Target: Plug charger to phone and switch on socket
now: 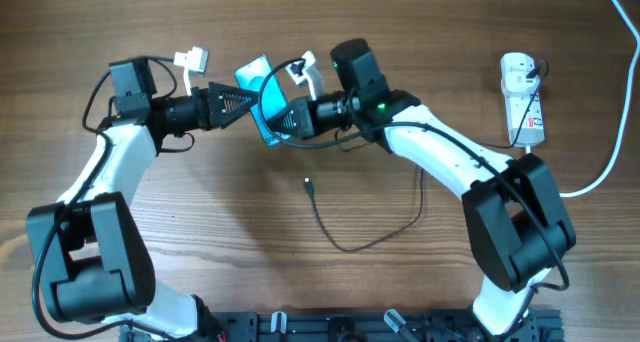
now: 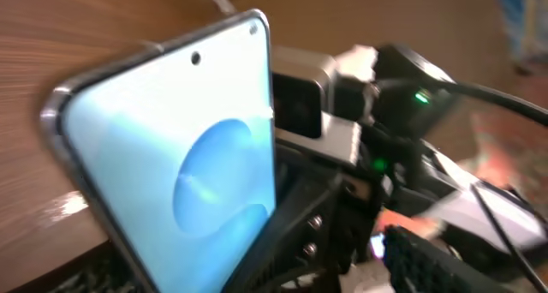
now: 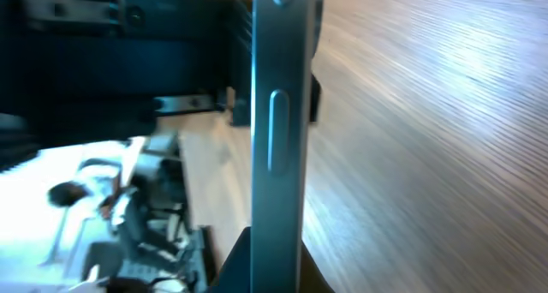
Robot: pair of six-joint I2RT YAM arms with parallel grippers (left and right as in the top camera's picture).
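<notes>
Our right claw (image 1: 280,119) pinches the phone (image 1: 255,75) by its front and back, above the surface (image 1: 200,212). The left claw (image 1: 243,100) beside it stands wide. We judge it best to keep the port clear, then fetch the charger (image 1: 307,185) lying loose.

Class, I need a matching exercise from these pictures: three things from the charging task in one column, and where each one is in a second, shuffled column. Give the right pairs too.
Column one:
1. phone
2. charger's connector tip
3. socket

Column two:
A. lying on the table near the middle of the overhead view, with nothing gripping it
B. lying near the right edge of the overhead view
C. clamped in the right pincer

Pairs: 1-C, 2-A, 3-B
</notes>
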